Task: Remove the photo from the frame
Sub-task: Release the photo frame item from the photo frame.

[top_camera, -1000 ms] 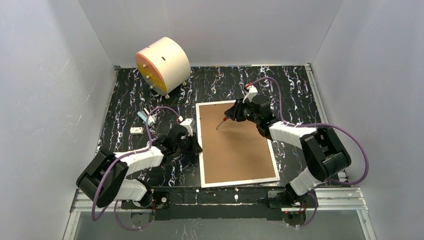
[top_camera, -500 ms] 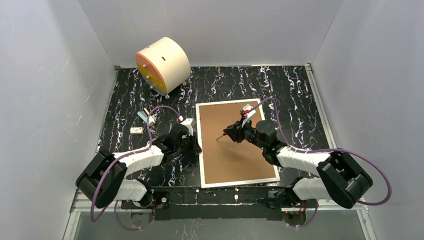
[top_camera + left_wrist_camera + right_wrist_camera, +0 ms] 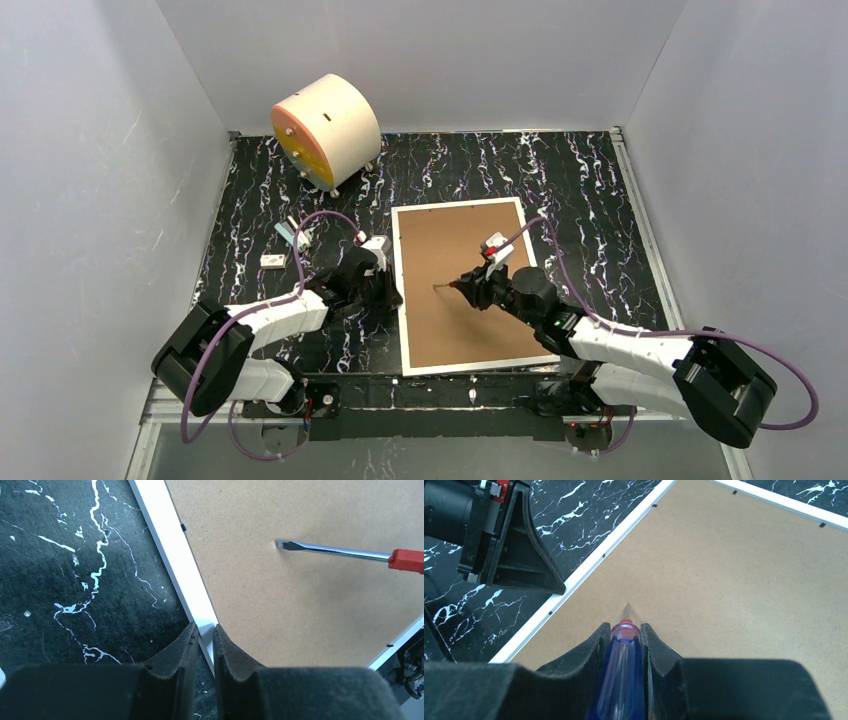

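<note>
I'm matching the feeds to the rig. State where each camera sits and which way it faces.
Top external: above and behind both arms, facing down at them, the table and the frame lying back up.
Left wrist: on the left arm, facing down past the left gripper, which straddles the frame's white edge.
Right wrist: faces along the right gripper and its clamped screwdriver, towards the left gripper.
Shared: both wrist views show the screwdriver.

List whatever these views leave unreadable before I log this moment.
Photo: every view, covered by the frame's brown back panel.
Screwdriver tip: right wrist view, blurred beyond its handle in the right hand.
Left hand: top view, fingertips under its own wrist.
Small items beyond the left arm: top view, too small to identify.
</note>
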